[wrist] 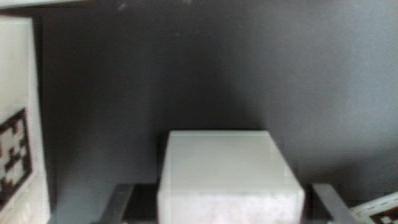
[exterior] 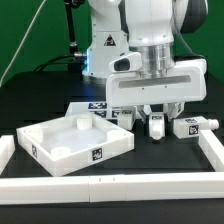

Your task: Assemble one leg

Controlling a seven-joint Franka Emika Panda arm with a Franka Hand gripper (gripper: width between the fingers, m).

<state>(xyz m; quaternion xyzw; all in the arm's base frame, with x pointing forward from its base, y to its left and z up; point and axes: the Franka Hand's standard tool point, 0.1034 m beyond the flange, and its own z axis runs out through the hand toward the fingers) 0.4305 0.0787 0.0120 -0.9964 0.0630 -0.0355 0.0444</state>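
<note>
Three small white tagged legs lie in a row behind the tabletop: one (exterior: 127, 117), a middle one (exterior: 157, 125), and one (exterior: 190, 127) toward the exterior view's right. My gripper (exterior: 156, 108) hangs right over the middle leg. In the wrist view this leg (wrist: 222, 160) is a white block between my fingers (wrist: 134, 197). A dark finger shows on each side of it, and my gripper (wrist: 228, 198) is closed around the leg, clamping it. The large white tray-like tabletop (exterior: 110, 138) lies at the exterior view's left.
A low white fence (exterior: 110, 186) runs along the front and up the right side (exterior: 211, 150). The marker board (exterior: 85, 106) lies behind the tabletop. Another white tagged part (wrist: 15, 130) lies close beside the leg in the wrist view.
</note>
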